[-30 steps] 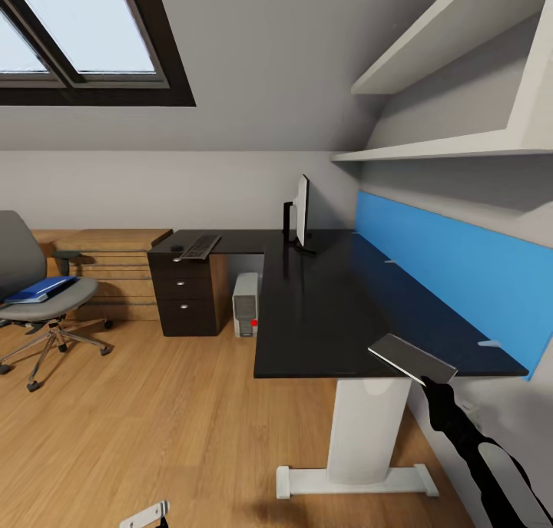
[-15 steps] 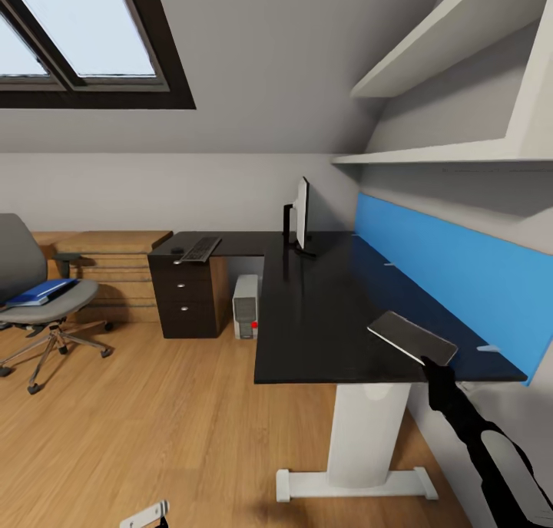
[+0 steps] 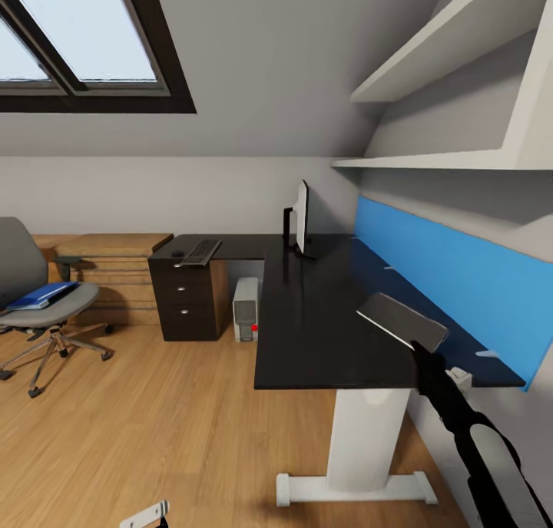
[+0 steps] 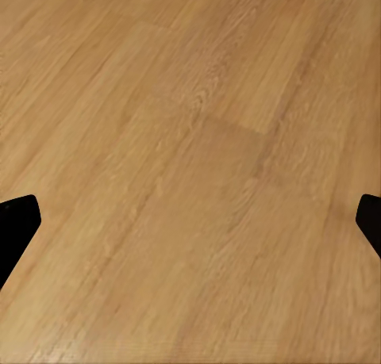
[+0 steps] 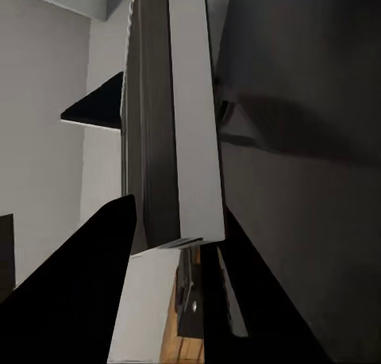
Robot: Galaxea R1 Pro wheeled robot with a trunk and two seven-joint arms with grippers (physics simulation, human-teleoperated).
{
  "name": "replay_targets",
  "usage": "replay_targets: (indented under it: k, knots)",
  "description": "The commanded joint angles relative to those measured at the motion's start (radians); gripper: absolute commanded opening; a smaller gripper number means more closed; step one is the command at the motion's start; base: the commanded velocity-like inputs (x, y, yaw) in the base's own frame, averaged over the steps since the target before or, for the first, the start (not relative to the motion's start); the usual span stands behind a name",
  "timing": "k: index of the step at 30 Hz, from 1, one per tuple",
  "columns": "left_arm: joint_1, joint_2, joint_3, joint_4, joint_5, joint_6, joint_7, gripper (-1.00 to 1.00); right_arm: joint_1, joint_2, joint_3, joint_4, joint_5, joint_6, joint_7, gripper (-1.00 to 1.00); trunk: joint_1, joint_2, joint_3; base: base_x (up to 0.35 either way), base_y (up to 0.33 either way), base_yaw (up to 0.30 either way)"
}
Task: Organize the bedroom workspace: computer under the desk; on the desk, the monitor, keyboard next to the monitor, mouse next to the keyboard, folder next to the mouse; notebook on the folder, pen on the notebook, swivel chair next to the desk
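My right gripper is shut on the dark grey notebook, holding it tilted just above the black desk near its front right corner. In the right wrist view the notebook's edge stands between the dark fingers. The monitor stands edge-on at the desk's back, the keyboard and mouse lie over the drawer unit, and the computer sits under the desk. The swivel chair at far left carries the blue folder. My left gripper hangs open over bare floor. The pen is out of view.
A dark three-drawer unit supports the desk's left wing, with a low wooden cabinet beside it. A blue panel and white shelves line the right wall. Wooden floor spreads between chair and desk.
My right gripper has lifted the notebook up and further in over the desk. The head view has shifted slightly. The left arm stays low.
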Motion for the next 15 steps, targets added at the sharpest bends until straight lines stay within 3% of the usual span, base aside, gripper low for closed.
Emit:
replay_targets:
  k: [1, 6, 15]
  knots:
    - [0.0, 0.0, -0.001, -0.002, 0.007, 0.0, 0.003, 1.0, 0.003, 0.01, -0.001, -0.011, 0.011, 0.005, -0.007, -1.0, 0.0, 0.0, 0.0, 0.0, 0.0, 0.0]
    - [0.0, 0.0, 0.0, -0.002, 0.007, 0.0, 0.003, 1.0, 0.014, 0.071, 0.0, -0.036, 0.141, 0.005, -0.008, -1.0, 0.0, 0.0, 0.008, 0.0, 0.0, 0.002]
    - [0.0, 0.001, 0.0, -0.002, 0.007, 0.0, 0.002, 1.0, 0.018, 0.144, 0.001, -0.039, 0.274, 0.005, -0.008, -1.0, 0.0, 0.0, 0.021, 0.003, 0.011, 0.053]
